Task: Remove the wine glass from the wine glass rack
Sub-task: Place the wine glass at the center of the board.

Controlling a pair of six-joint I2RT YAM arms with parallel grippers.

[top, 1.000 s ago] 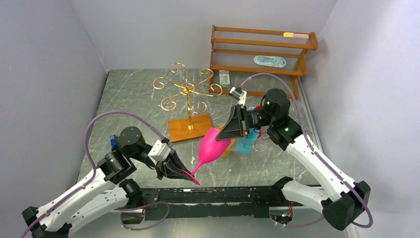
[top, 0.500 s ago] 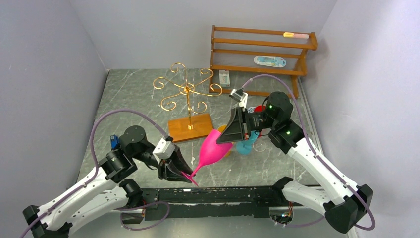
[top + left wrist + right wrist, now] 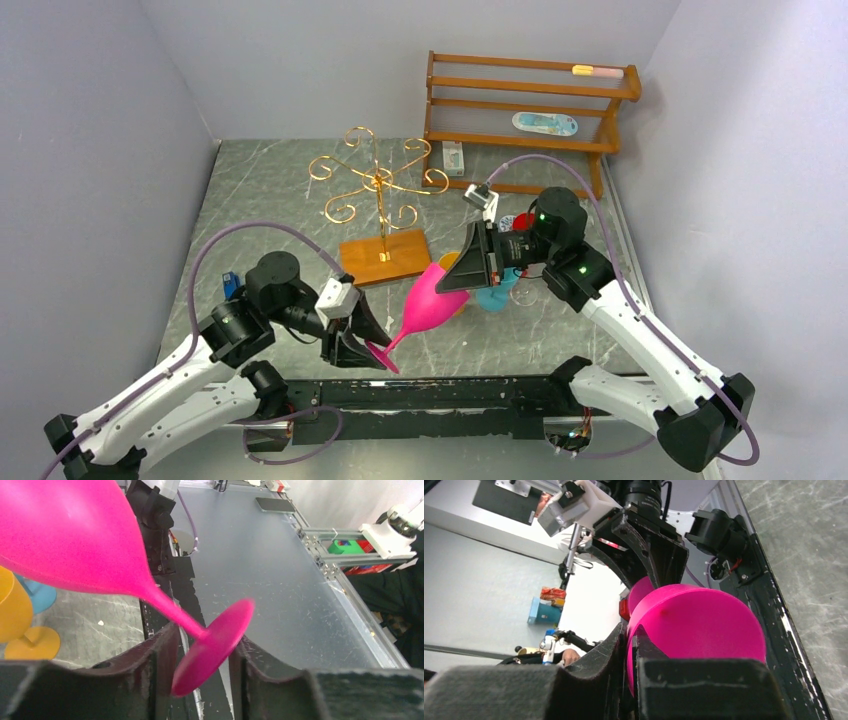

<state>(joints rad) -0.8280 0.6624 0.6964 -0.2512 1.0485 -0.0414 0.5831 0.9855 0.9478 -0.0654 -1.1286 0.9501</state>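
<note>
A pink wine glass (image 3: 425, 300) hangs tilted in the air in front of the gold wire wine glass rack (image 3: 378, 185), clear of its spiral arms and wooden base (image 3: 385, 258). My right gripper (image 3: 455, 275) is shut on the rim of the bowl (image 3: 699, 625); the rim is pinched between the two fingers in the right wrist view (image 3: 629, 645). My left gripper (image 3: 365, 345) is open, one finger on each side of the glass's round foot (image 3: 215, 645), which lies slanted across the gap. The stem and bowl (image 3: 75, 540) rise to the upper right.
A yellow glass (image 3: 460, 300) and a blue glass (image 3: 492, 293) stand on the marble table under my right arm; they also show in the left wrist view (image 3: 15, 610). A brown slatted wooden shelf (image 3: 530, 110) stands at the back right. The black table edge is just below the glass's foot.
My left gripper has opened, with the pink foot still between its fingers. My right gripper keeps its hold on the rim and has barely shifted.
</note>
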